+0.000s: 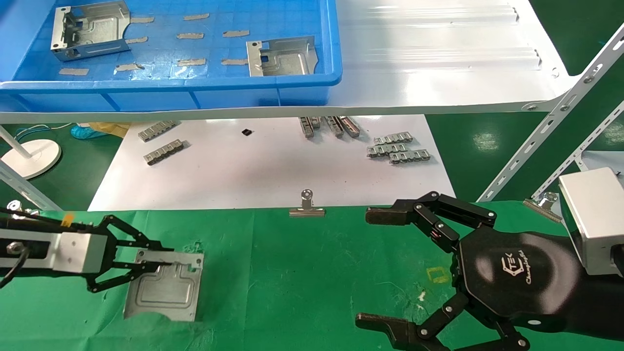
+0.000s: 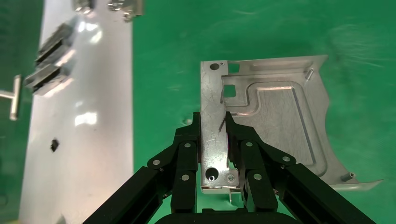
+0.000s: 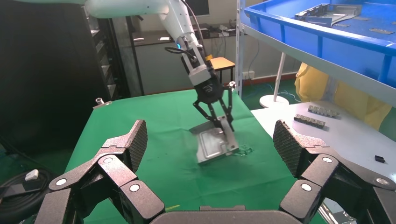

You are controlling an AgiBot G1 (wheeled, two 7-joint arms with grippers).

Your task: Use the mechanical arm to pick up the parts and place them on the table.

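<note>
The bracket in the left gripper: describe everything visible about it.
The bracket is a silvery stamped sheet-metal plate, roughly square, with an embossed rib outline, a square hole, round corner holes, folded edges and one curved cut-out side. It sits tilted, its far side on the green table and its gripped edge raised. The left gripper is shut on one edge strip, a finger on each face.

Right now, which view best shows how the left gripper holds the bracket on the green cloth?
The left wrist view: the left gripper pinches the bracket by its folded edge, seen close up. The head view shows the grip side-on; the right wrist view shows it far off, one edge tilted up.
</note>
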